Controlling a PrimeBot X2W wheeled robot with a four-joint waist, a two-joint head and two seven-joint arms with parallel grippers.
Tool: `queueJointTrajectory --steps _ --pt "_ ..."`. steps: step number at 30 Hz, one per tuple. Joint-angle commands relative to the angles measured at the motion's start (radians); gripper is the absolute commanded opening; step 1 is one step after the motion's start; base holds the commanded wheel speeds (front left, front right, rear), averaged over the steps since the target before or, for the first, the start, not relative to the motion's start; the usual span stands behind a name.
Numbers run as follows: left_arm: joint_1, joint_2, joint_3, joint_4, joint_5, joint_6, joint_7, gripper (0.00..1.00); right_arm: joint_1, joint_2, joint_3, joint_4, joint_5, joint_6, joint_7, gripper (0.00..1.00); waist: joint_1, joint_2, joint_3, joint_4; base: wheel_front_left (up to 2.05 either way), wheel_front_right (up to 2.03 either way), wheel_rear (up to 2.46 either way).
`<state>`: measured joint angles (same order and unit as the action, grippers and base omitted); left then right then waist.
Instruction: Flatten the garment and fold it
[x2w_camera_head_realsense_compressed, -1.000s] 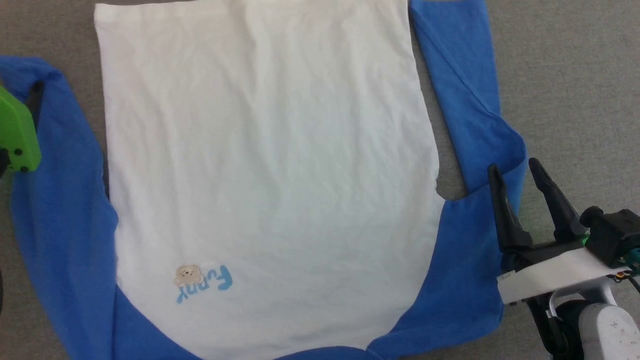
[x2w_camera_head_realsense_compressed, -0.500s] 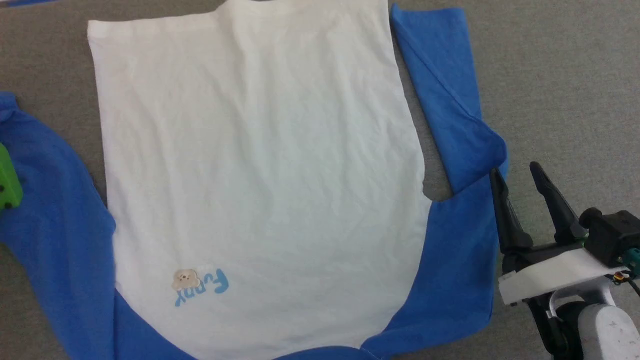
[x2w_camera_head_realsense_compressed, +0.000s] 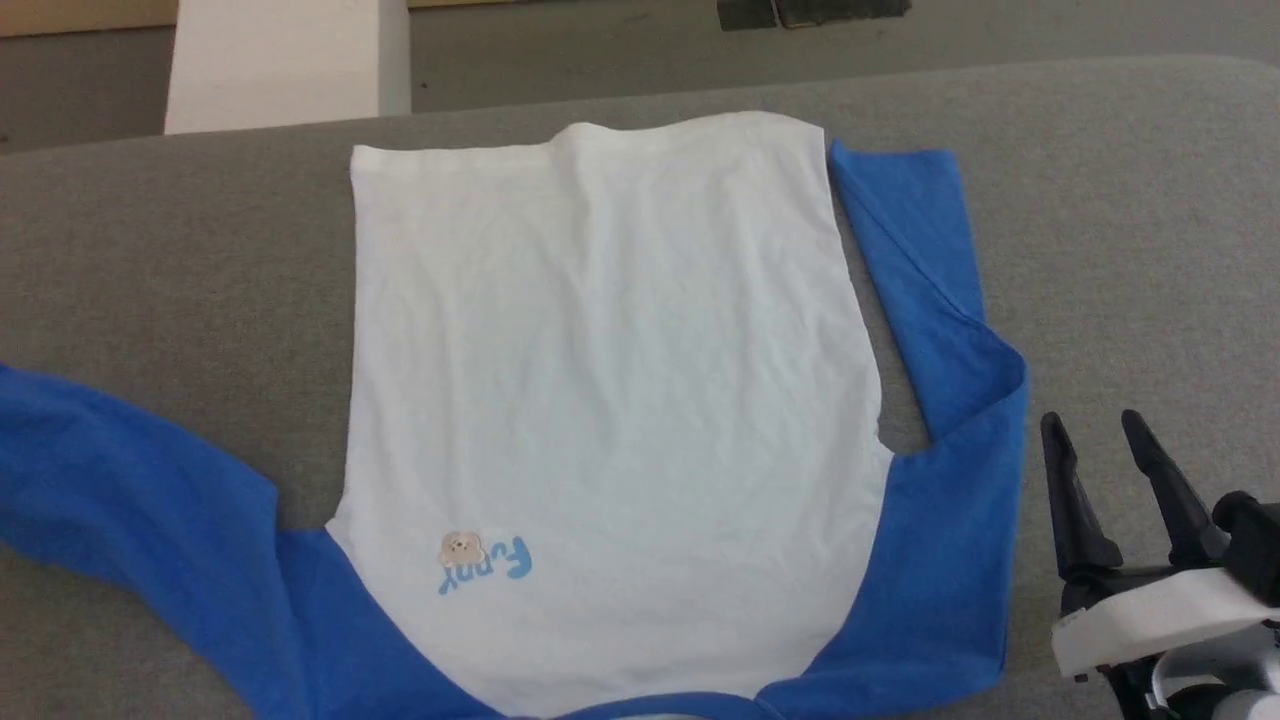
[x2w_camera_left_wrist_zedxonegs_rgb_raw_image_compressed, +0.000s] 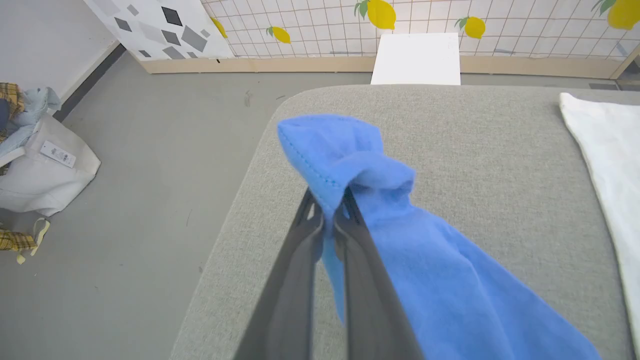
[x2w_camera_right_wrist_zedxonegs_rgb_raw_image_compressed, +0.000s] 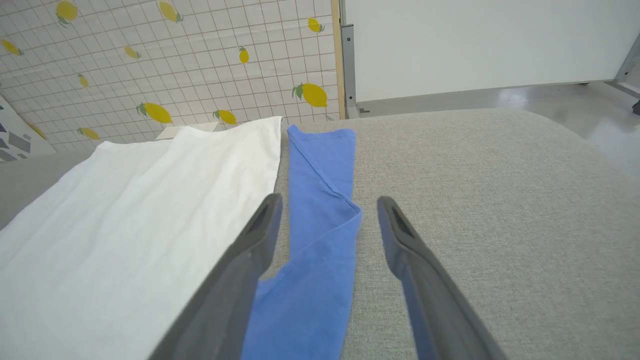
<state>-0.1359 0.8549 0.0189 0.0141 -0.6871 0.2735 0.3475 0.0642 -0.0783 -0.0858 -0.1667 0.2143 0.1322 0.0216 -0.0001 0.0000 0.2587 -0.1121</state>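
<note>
Your left gripper (x2w_camera_left_wrist_zedxonegs_rgb_raw_image_compressed: 329, 210) is clenched on the garment (x2w_camera_head_realsense_compressed: 610, 380). In the left wrist view both dark fingers are pinched together on the cuff end of the blue left sleeve (x2w_camera_left_wrist_zedxonegs_rgb_raw_image_compressed: 425, 280). The cloth bunches over the tips and is held up off the grey padded table (x2w_camera_left_wrist_zedxonegs_rgb_raw_image_compressed: 450, 140), close to its rounded corner.

From the head view, that sleeve (x2w_camera_head_realsense_compressed: 120, 480) runs out to the picture's left edge, while the white body lies flat and spread in the middle of the table (x2w_camera_head_realsense_compressed: 1150, 200), hem at the far side. A small bear and blue lettering print (x2w_camera_head_realsense_compressed: 485, 562) sits at the near left of the body, reading upside down.

Over to your right gripper (x2w_camera_head_realsense_compressed: 1092, 425): fingers parted, nothing between them, fingertips pointing away from you just to the right of the blue right sleeve (x2w_camera_head_realsense_compressed: 950, 330). That sleeve is folded back on itself and lies alongside the body, cuff up near the hem. In the right wrist view the sleeve's fold (x2w_camera_right_wrist_zedxonegs_rgb_raw_image_compressed: 325, 220) shows between the parted fingers of that gripper (x2w_camera_right_wrist_zedxonegs_rgb_raw_image_compressed: 330, 202). The tips are well clear of the table.

Beyond the far edge stands a white box (x2w_camera_head_realsense_compressed: 275, 60), and a pale bag (x2w_camera_left_wrist_zedxonegs_rgb_raw_image_compressed: 40, 170) sits on the floor.
</note>
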Motion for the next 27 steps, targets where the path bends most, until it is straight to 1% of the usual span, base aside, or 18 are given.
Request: queueJointTrajectory --steps 1,4,8,10,12,14,16,20,22,24,26,27 --pt "0.042 0.013 0.015 -0.039 -0.007 0.017 0.002 0.00 0.012 0.004 -0.008 -0.011 -0.010 -0.002 -0.002 1.00 0.0001 0.0000 -0.071 0.066 0.00 0.00 0.00" --pt "0.126 0.015 0.052 -0.153 -0.014 0.049 0.009 0.00 0.032 0.008 -0.023 -0.028 -0.020 -0.002 -0.008 1.00 0.0001 0.0000 -0.094 0.078 0.00 0.00 0.00" --pt "0.212 0.010 0.085 -0.278 -0.021 0.075 0.015 0.00 0.054 0.013 -0.035 -0.038 -0.027 -0.002 -0.009 1.00 0.0001 0.0000 -0.119 0.091 0.00 0.00 0.00" --pt "0.234 -0.008 0.092 -0.346 -0.040 0.072 0.009 0.00 0.060 0.015 -0.035 -0.042 -0.029 -0.002 -0.008 1.00 0.0001 0.0000 -0.127 0.095 0.00 0.00 0.00" --pt "0.247 -0.020 0.087 -0.415 -0.049 0.060 -0.004 0.00 0.062 0.017 -0.034 -0.046 -0.031 -0.002 -0.005 1.00 0.0001 0.0000 -0.131 0.097 0.00 0.00 0.00" --pt "0.247 -0.038 0.064 -0.470 -0.064 0.037 -0.016 0.00 0.062 0.018 -0.031 -0.048 -0.030 -0.002 -0.002 1.00 0.0001 0.0000 -0.134 0.099 0.00 0.00 0.00" --pt "0.232 -0.063 0.019 -0.522 -0.078 0.012 -0.024 0.00 0.062 0.020 -0.026 -0.049 -0.029 -0.002 0.001 1.00 0.0001 0.0000 -0.135 0.100 0.00 0.00 0.00" --pt "0.145 -0.116 -0.124 -0.585 -0.067 -0.034 -0.023 0.00 0.056 0.022 -0.017 -0.047 -0.027 -0.002 0.007 1.00 0.0001 0.0000 -0.131 0.094 0.00 0.00 0.00" --pt "0.076 -0.163 -0.209 -0.588 -0.059 -0.058 -0.020 0.00 0.057 0.022 -0.017 -0.046 -0.025 -0.002 0.010 1.00 0.0001 0.0000 -0.129 0.091 0.00 0.00 0.00" --pt "0.001 -0.212 -0.305 -0.564 -0.025 -0.074 -0.004 0.00 0.059 0.023 -0.020 -0.045 -0.024 -0.002 0.014 1.00 0.0001 0.0000 -0.128 0.082 0.00 0.00 0.00" --pt "-0.062 -0.273 -0.397 -0.525 -0.003 -0.095 0.010 0.00 0.060 0.024 -0.024 -0.047 -0.023 -0.002 0.017 1.00 0.0001 0.0000 -0.124 0.072 0.00 0.00 0.00" --pt "-0.095 -0.317 -0.445 -0.500 0.005 -0.102 0.014 0.00 0.060 0.024 -0.026 -0.047 -0.023 -0.002 0.018 1.00 0.0001 0.0000 -0.120 0.063 0.00 0.00 0.00"
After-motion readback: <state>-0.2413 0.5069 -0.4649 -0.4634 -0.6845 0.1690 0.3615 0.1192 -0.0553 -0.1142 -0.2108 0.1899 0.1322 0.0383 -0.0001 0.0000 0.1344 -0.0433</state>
